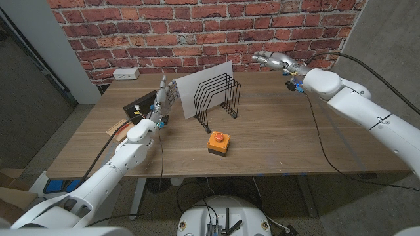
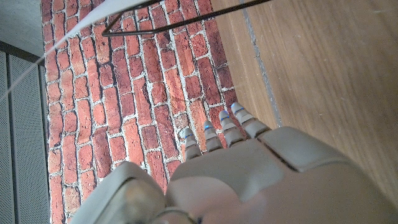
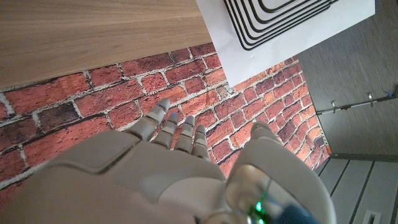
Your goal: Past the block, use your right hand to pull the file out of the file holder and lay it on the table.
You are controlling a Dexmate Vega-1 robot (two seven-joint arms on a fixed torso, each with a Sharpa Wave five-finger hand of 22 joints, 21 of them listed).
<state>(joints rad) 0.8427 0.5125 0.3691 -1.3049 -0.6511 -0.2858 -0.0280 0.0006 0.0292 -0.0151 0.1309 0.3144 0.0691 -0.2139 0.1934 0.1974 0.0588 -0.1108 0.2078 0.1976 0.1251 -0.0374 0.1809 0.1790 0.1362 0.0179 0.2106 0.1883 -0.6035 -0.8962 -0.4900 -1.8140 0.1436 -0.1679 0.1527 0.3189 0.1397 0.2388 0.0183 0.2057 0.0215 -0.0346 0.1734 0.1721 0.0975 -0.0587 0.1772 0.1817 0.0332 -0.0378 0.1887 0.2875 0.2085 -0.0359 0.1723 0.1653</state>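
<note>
The black wire file holder (image 1: 218, 99) stands on the wooden tabletop (image 1: 282, 141), and the file (image 1: 205, 88) — a white sheet — is upright in its slot on the side toward the left robot hand (image 1: 165, 98), leaning slightly. Just in front of the file holder sits an orange block (image 1: 218, 142) with a red button on top. The right robot hand (image 1: 279, 63) hovers above the tabletop's far edge, well apart from the file holder, fingers (image 3: 166, 127) loosely extended and grasping nothing. The left robot hand stands beside the file, fingers (image 2: 227, 127) straight and together, holding nothing — whether it touches the sheet I cannot tell. A brick wall (image 1: 197, 29) rises behind the file holder.
</note>
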